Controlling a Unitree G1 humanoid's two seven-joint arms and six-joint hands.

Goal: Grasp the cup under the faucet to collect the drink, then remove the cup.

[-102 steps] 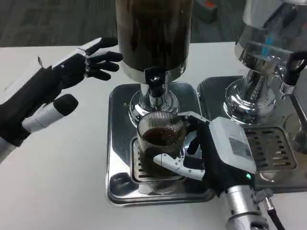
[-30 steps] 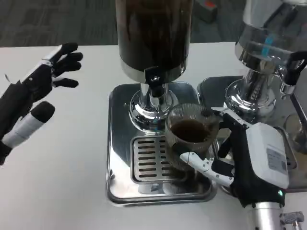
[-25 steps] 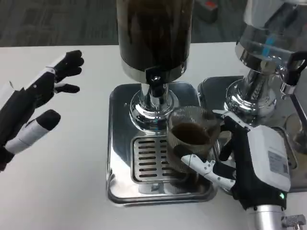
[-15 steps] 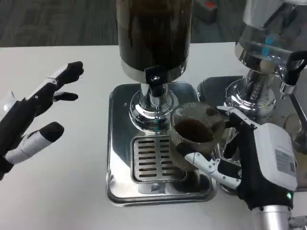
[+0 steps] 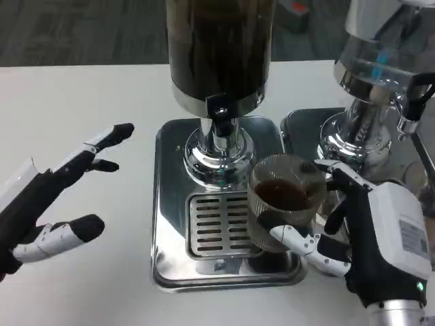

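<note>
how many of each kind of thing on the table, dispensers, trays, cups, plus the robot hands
drink dispensers: 2, dark one and clear one
drip trays: 2, left tray and right tray
cups: 1, ribbed cup holding dark drink
hands: 2, left hand, right hand
total: 7

You get bright, even overhead light; glare streaks the steel drip tray point(image 5: 173, 197) at six o'clock, soft shadows fall beneath, and edges blur slightly.
</note>
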